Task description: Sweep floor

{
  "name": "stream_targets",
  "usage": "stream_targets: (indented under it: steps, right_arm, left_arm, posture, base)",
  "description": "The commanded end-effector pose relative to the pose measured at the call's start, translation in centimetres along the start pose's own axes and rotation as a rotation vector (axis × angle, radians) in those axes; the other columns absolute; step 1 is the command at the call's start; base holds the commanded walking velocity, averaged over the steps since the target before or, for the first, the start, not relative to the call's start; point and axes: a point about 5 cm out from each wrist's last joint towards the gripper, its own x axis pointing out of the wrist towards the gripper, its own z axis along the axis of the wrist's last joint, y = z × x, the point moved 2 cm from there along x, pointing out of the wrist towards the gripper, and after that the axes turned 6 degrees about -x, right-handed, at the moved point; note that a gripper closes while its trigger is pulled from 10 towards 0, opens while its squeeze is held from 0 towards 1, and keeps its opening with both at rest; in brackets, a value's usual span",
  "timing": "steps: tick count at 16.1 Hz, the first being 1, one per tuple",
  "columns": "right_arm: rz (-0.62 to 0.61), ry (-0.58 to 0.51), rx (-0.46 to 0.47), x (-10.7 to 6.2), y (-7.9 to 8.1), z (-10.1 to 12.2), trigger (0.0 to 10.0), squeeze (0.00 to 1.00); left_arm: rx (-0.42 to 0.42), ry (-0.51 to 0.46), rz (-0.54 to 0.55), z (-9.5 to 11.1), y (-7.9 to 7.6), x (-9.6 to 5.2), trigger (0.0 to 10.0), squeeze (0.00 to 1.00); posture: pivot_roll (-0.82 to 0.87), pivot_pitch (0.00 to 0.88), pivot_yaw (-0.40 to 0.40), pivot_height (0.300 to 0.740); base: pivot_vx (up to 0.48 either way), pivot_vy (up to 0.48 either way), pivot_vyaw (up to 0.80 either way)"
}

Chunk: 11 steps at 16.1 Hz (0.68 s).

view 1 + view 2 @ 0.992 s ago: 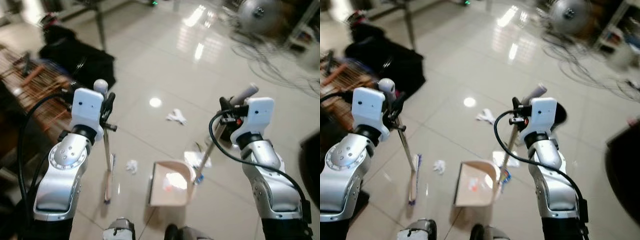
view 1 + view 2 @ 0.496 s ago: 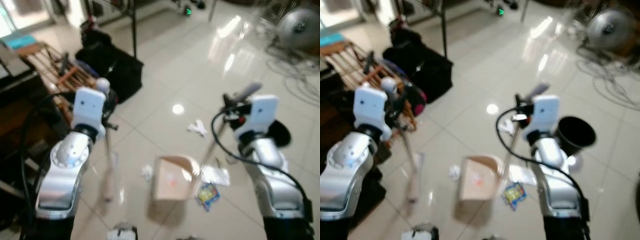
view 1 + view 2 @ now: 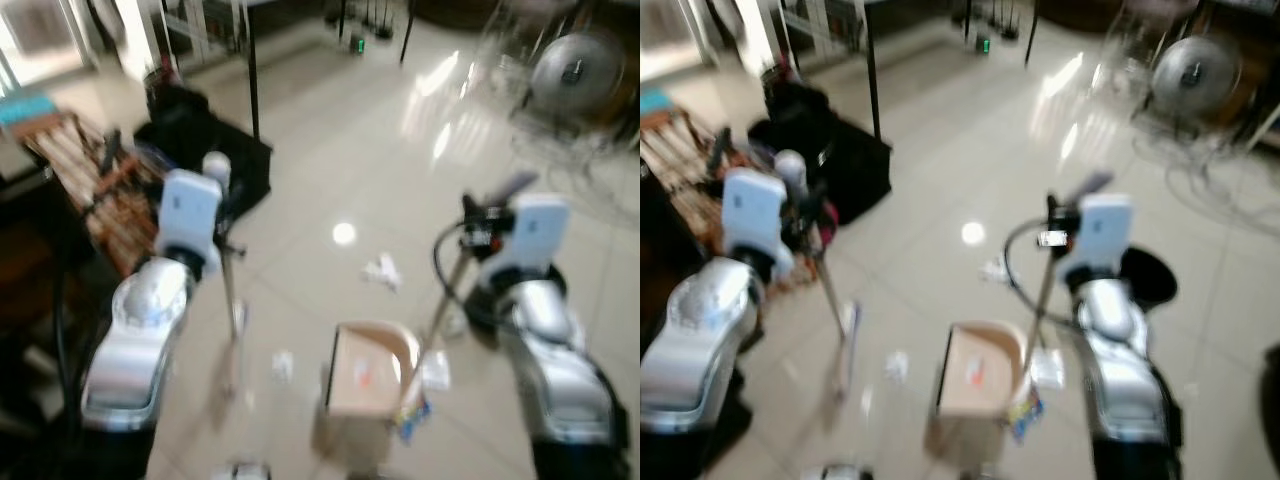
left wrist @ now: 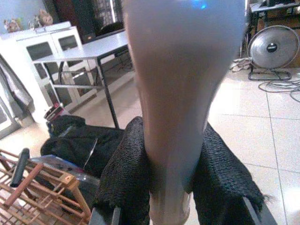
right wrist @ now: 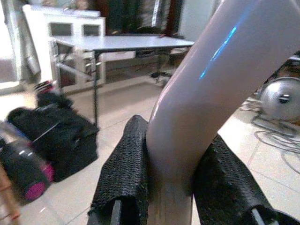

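The left gripper [image 4: 171, 187] is clamped on the broom [image 3: 232, 330] handle, its head just above the floor [image 3: 330, 150]. The right gripper [image 5: 173, 187] grips the dustpan [image 3: 368, 370] pole, the pan held above the floor between the arms, with scraps [image 3: 383, 270] lying near it and a black bag [image 3: 200, 150] further off to the left.

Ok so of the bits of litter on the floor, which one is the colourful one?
The small wrapper lying right beside the dustpan, on its right-arm side, near the pan's handle. It shows blue and mixed colours; the other scraps are plain white crumpled paper.
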Motion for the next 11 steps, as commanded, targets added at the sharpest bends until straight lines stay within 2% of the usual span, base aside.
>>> stream_targets:
  steps: [1, 11]
  right_arm:
    - [0.000, -0.048, 0.013, 0.11, -0.18, 0.91, 10.0, 0.00]
    - [-0.009, -0.053, 0.007, 0.95, -0.32, 0.70, 10.0, 0.00]
  left_arm:
    - [0.024, -0.031, 0.003, 0.57, 0.09, 0.09, 10.0, 0.00]
    - [0.021, -0.037, -0.011, 0.15, 0.10, 0.87, 10.0, 0.00]
  posture:
    - [0.07, 0.094, -0.070, 0.740]
    - [0.05, 0.048, -0.072, 0.740]
  base:
    - [0.322, 0.000, 0.00]
    - [0.334, 0.000, 0.00]
